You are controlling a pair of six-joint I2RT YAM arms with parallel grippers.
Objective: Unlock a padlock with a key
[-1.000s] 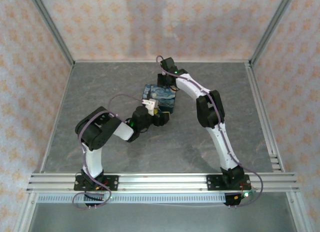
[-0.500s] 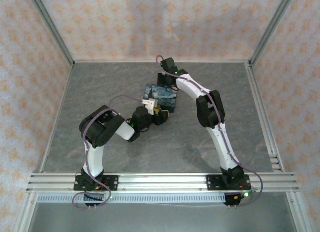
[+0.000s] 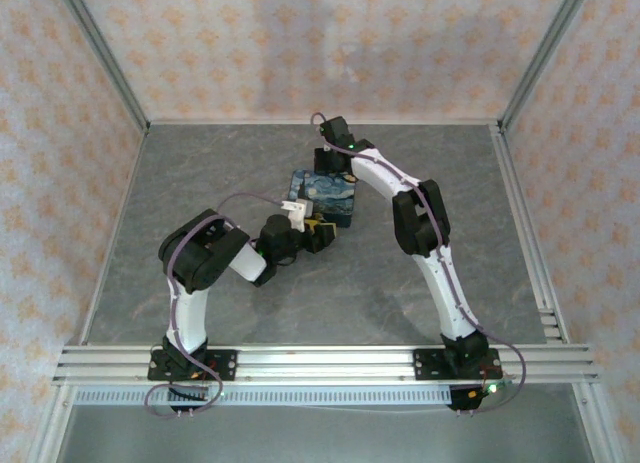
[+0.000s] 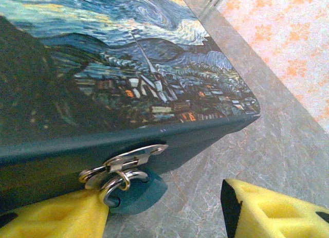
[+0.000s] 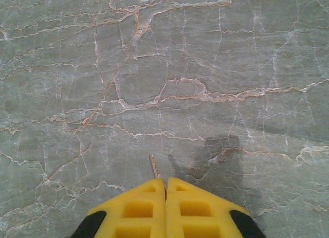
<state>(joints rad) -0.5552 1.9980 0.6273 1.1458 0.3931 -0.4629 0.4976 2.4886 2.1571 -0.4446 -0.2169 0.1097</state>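
The padlock (image 4: pixel 138 193), a small teal body with a silver shackle, hangs from the silver hasp (image 4: pixel 128 158) on the front of the dark-blue painted box (image 4: pixel 118 78). My left gripper (image 4: pixel 164 209) is open at the box's front. Its left yellow finger (image 4: pixel 56 217) touches the padlock, and the right finger (image 4: pixel 267 209) stands apart from it. In the top view the left gripper (image 3: pixel 318 233) sits at the box's (image 3: pixel 328 195) near side. My right gripper (image 5: pixel 165 182) is shut on the key (image 5: pixel 153 167), whose thin toothed blade sticks out over the table. It hangs by the box's far side (image 3: pixel 328 166).
Grey marbled tabletop (image 3: pixel 220 173) lies open on all sides of the box. Aluminium frame rails (image 3: pixel 320 361) run along the near edge, and patterned walls (image 3: pixel 320 53) close in the back and sides.
The left arm's elbow has swung right and its gripper has closed a little at the box's front. The right arm has not moved.
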